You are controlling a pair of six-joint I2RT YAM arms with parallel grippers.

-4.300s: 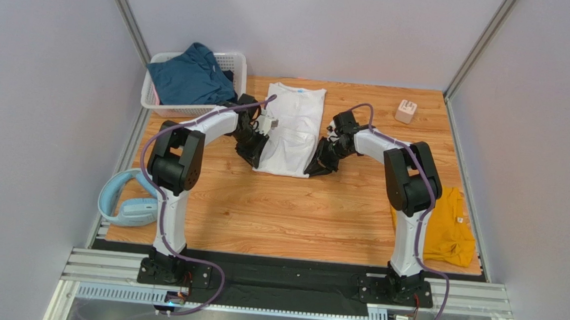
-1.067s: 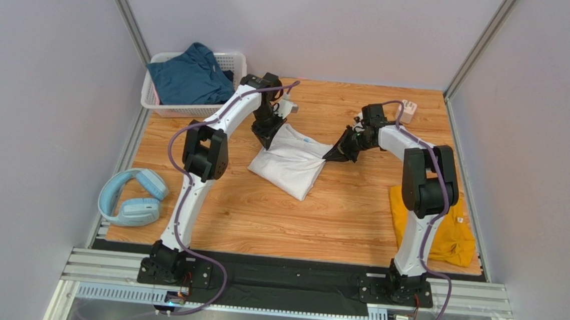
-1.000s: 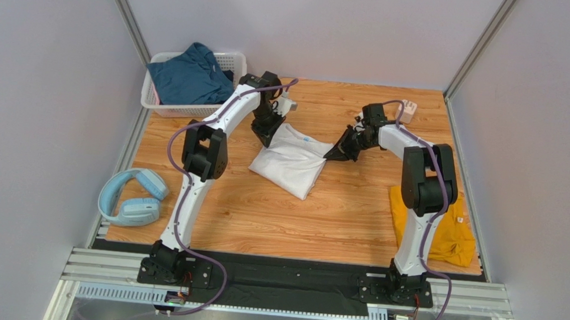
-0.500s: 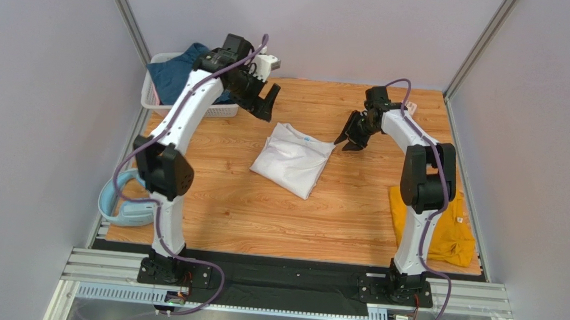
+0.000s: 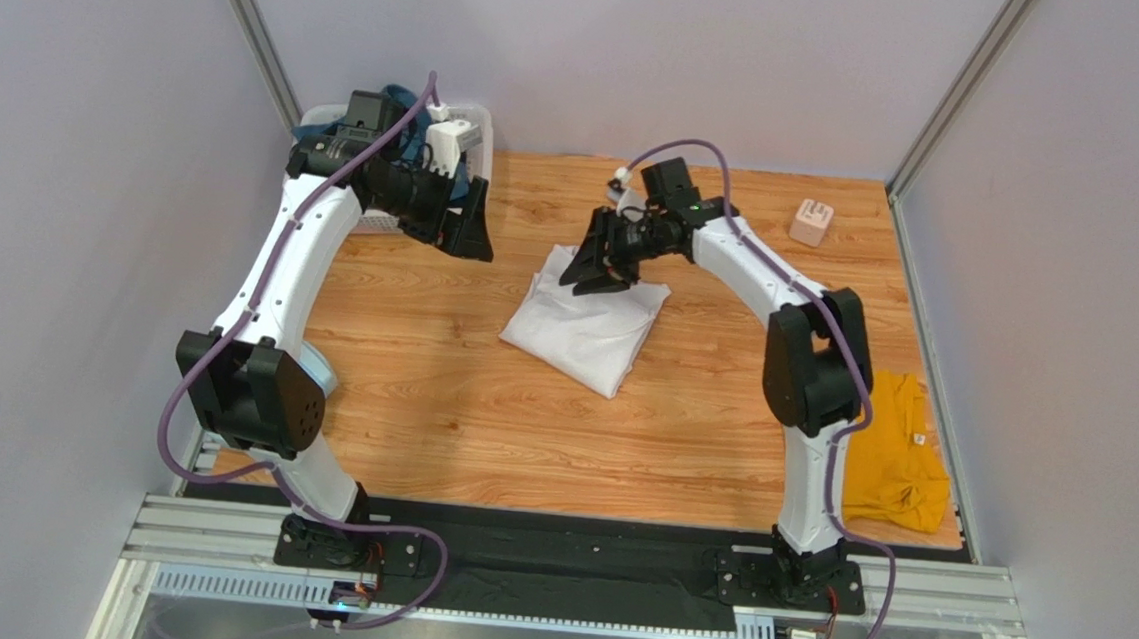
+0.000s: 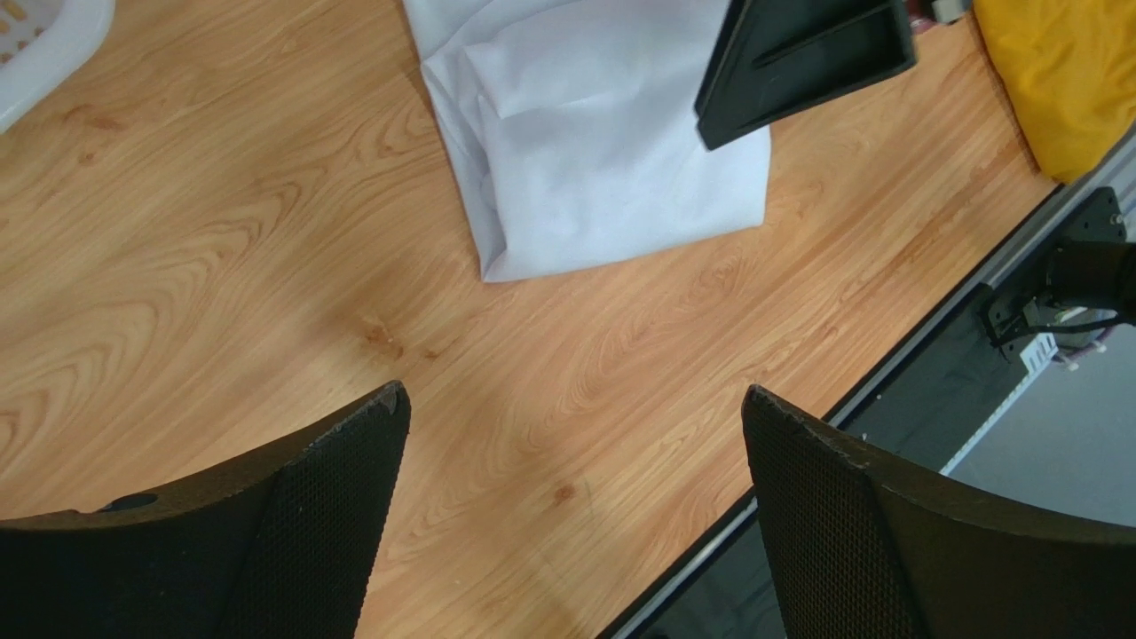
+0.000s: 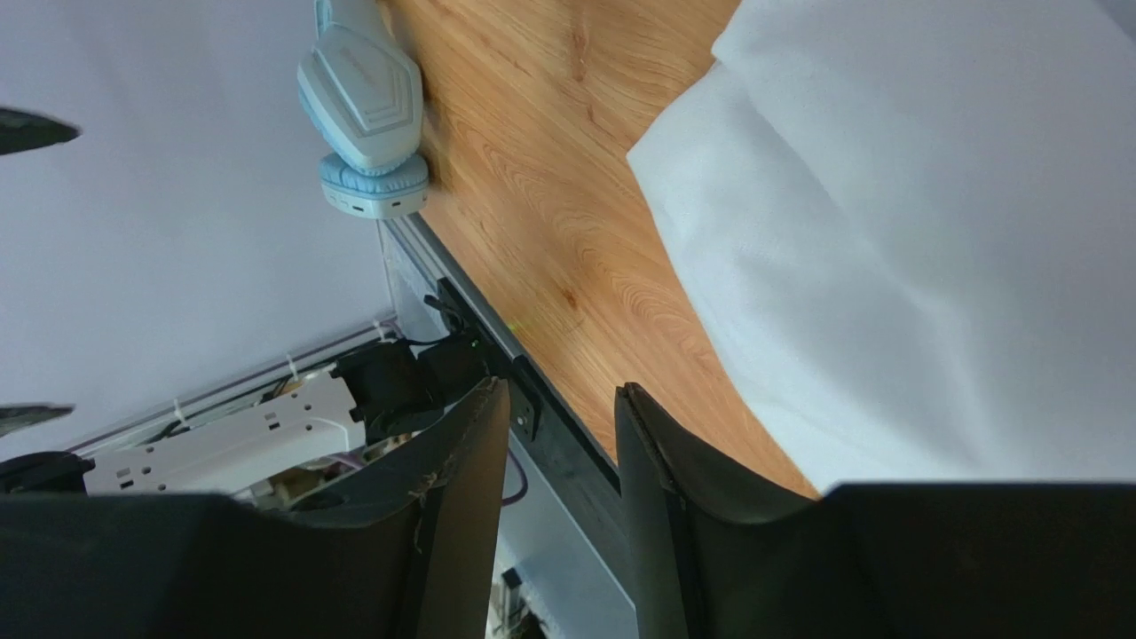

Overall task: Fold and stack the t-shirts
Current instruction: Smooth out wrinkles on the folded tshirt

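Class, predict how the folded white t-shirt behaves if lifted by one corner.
The white t-shirt would probably flop and unfold: soft layers lie loose. Likely light: thin cloth lying flat. Pushed, it may bunch on the wood-grain table.

Pale cube (image 5: 812, 221) sits far right on the wooden table (image 5: 447, 432); blue headphones (image 7: 363, 113) left.

No writing, brand or number could be read anywhere — the white t-shirt (image 5: 586, 321) and the pale-blue headphones (image 7: 363, 113) bore nothing legible.
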